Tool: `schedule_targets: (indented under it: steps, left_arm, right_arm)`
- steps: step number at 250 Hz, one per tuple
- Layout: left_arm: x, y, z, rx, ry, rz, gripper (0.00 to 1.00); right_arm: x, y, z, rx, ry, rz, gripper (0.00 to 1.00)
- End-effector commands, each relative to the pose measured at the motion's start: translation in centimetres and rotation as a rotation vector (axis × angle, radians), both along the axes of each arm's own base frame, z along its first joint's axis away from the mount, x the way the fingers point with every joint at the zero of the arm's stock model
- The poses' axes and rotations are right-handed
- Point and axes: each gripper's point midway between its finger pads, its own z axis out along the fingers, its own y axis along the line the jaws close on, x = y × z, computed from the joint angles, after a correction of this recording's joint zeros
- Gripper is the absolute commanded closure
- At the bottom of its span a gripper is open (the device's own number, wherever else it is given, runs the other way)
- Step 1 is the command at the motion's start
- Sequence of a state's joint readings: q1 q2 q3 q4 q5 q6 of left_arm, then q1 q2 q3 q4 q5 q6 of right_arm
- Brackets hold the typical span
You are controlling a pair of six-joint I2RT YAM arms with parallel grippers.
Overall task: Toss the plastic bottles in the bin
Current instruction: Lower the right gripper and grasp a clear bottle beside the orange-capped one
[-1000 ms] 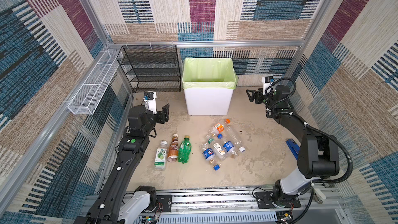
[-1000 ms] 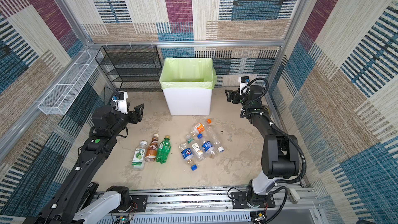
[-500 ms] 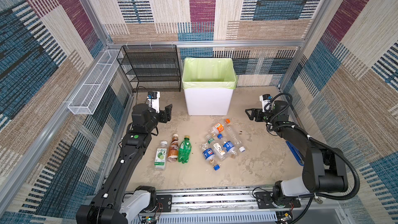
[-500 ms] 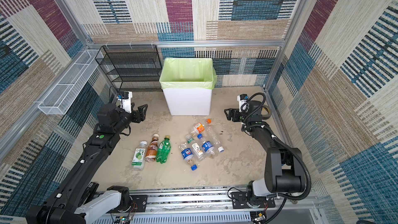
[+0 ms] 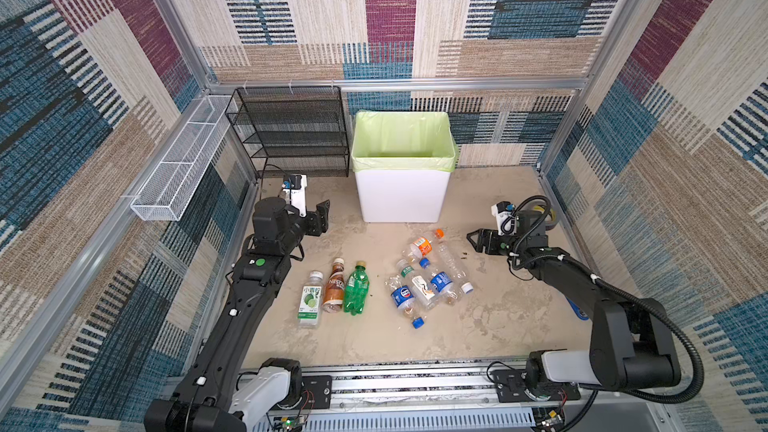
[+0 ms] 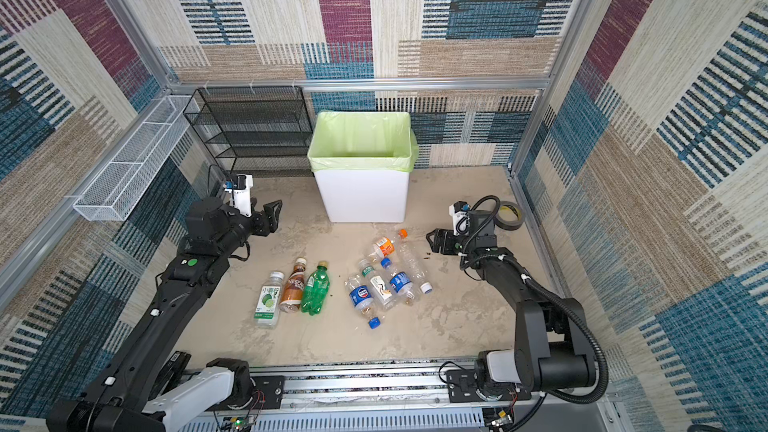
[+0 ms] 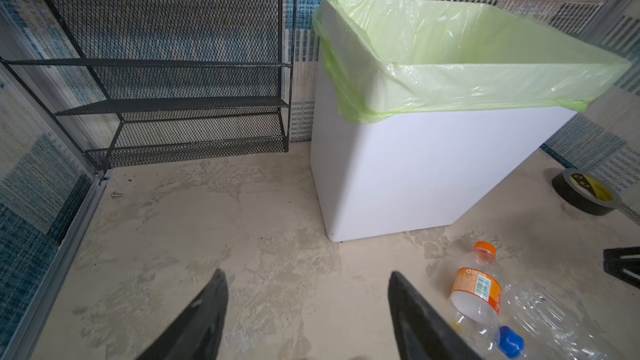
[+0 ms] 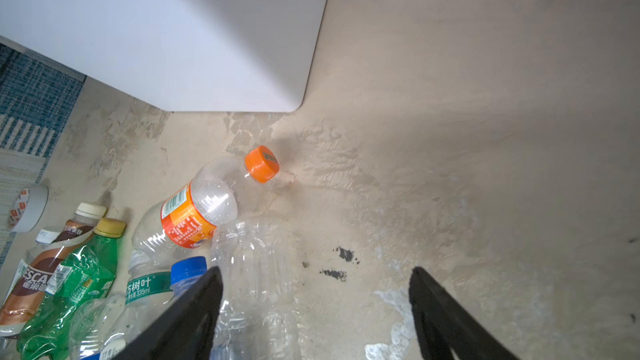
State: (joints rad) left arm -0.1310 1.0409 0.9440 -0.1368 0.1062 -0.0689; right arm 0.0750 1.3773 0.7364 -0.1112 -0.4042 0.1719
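Right tool (image 5: pixel 470 241) coming down, spread, empty; we are noting orange-capped bottle (image 5: pixel 420 248) lying left, cap toward it.

Bright, even light with soft shadows; the bin (image 8: pixel 166 29) glares; wrist-view edges blur.

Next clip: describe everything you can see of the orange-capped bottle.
The orange-capped bottle is clear plastic, apparently empty, with an orange label carrying a barcode and its cap on. It lies on its side on the floor, in front of the bin but apart from it. Its body rests against a clear unlabelled bottle beside it.
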Motion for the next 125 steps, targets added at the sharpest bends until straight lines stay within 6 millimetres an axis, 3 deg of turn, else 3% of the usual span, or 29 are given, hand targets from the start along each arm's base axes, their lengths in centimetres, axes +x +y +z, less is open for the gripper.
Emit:
schedule_targets:
  steps: [1,59,125]
  left_arm:
    - [-1.0,0.6,-2.1,-0.032,0.07,0.043,0.26]
    - [-0.8,0.4,-3.6,-0.051,0.125,0.043,0.26]
    - [-0.2,-0.1,-4.3,-0.066,0.158,0.019,0.26]
  right_arm:
    - [-0.2,0.9,-0.6,-0.042,0.028,0.018,0.13]
    - [-2.5,4.2,-0.4,-0.06,0.044,0.133,0.1]
    - [-3.7,5.7,-3.7,-0.106,0.125,0.161,0.1]
